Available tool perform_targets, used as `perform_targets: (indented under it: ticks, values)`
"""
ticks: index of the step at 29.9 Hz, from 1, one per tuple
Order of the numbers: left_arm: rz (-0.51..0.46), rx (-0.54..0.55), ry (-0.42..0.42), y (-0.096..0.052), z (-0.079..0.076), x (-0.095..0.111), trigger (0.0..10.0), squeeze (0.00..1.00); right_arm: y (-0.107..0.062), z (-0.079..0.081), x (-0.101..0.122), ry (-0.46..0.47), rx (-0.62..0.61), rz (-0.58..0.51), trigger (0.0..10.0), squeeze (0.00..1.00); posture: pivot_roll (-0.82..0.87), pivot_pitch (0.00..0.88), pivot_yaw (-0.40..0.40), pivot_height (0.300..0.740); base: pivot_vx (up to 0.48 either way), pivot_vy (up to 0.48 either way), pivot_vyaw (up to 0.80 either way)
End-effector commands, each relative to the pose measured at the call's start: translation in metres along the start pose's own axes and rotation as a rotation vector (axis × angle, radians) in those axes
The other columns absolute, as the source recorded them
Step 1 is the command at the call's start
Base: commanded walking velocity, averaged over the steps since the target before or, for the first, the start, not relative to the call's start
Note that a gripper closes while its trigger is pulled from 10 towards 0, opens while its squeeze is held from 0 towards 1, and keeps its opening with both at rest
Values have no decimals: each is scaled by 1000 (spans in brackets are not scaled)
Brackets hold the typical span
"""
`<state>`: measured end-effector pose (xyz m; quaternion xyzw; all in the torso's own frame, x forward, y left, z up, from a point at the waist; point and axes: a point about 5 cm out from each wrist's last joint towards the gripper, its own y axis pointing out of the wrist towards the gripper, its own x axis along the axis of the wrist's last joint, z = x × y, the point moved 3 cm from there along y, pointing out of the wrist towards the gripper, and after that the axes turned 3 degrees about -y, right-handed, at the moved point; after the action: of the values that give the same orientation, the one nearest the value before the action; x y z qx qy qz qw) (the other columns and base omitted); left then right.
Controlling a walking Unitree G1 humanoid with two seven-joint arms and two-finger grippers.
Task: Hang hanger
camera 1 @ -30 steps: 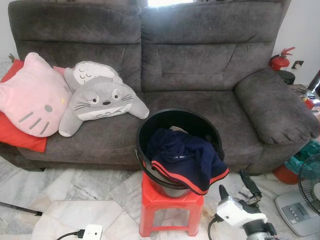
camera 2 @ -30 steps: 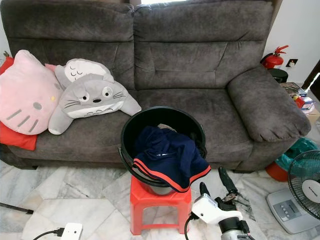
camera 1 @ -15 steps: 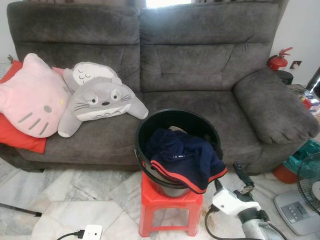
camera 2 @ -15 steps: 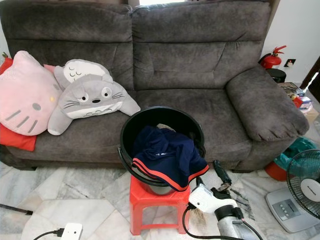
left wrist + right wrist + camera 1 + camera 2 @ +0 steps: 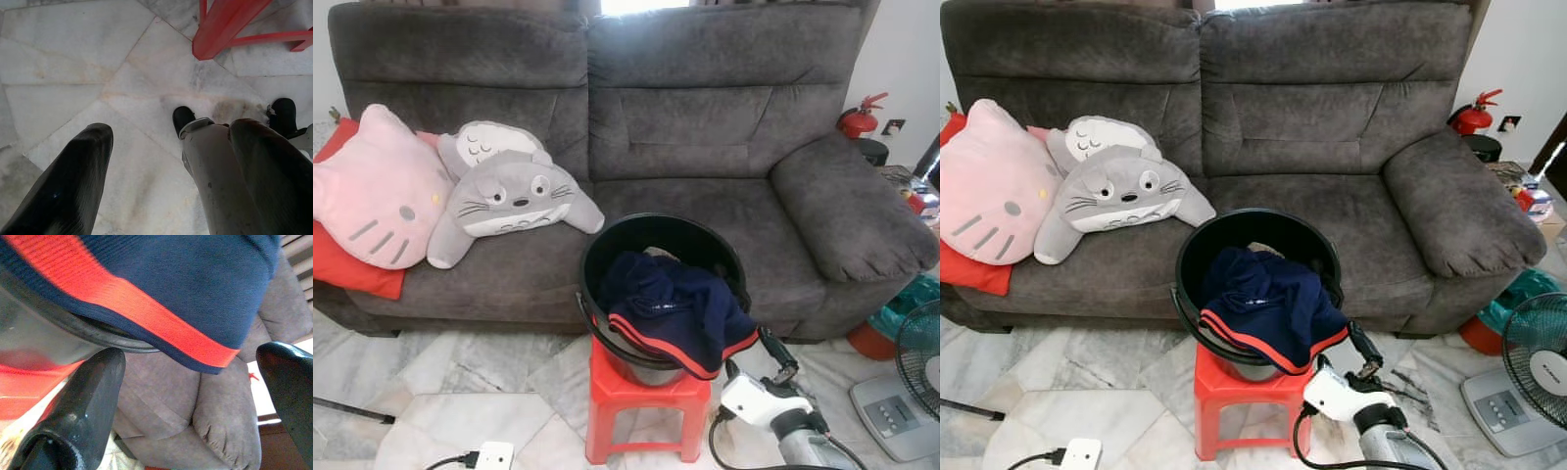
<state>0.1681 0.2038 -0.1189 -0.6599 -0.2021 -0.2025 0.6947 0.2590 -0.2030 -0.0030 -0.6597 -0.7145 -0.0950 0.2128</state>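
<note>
A black bucket (image 5: 607, 245) stands on a red stool (image 5: 646, 397) in front of the sofa. A navy garment with a red-striped hem (image 5: 680, 308) hangs over the bucket's front rim. My right gripper (image 5: 754, 360) is low at the bucket's right side, open, its fingers pointing up at the hem. In the right wrist view the hem (image 5: 146, 318) is just beyond the fingers (image 5: 88, 401), with nothing between them. My left gripper (image 5: 171, 129) hangs open over the marble floor near a stool leg (image 5: 220, 29).
A grey sofa (image 5: 705, 127) fills the back, with a pink cat cushion (image 5: 377, 186) and a grey plush (image 5: 514, 196) on its left seat. A fan (image 5: 920, 357) with a grey base sits on the floor at the right. A power strip (image 5: 489, 455) lies front left, and a fire extinguisher (image 5: 862, 117) stands back right.
My right gripper has moved down a little at the bucket's right side, close under the garment's hem. The camera shifted slightly.
</note>
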Motion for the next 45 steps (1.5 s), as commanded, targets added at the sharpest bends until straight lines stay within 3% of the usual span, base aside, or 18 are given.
perform_targets:
  ticks: [1,10,28,35,45]
  values:
    - [23,-4,19,-1,-1,-5,10000,0,2,-1,3,-4,-8,-18,10000,0,-114,0,16,740,0,0,0]
    - [18,-1,18,0,-1,-4,10000,0,5,-17,6,-27,-98,-53,10000,0,-117,0,15,740,0,0,0]
    - [27,-2,14,-1,0,-6,10000,0,-15,-32,14,-31,-147,-108,10000,0,-122,0,10,740,0,0,0]
    - [23,-2,14,-1,-1,-5,10000,0,-12,-50,25,-40,-192,-139,10000,0,-122,0,10,740,0,0,0]
    - [20,-1,10,-1,-1,-5,10000,0,-10,-58,35,-38,-208,-170,10000,0,-126,0,7,740,0,0,0]
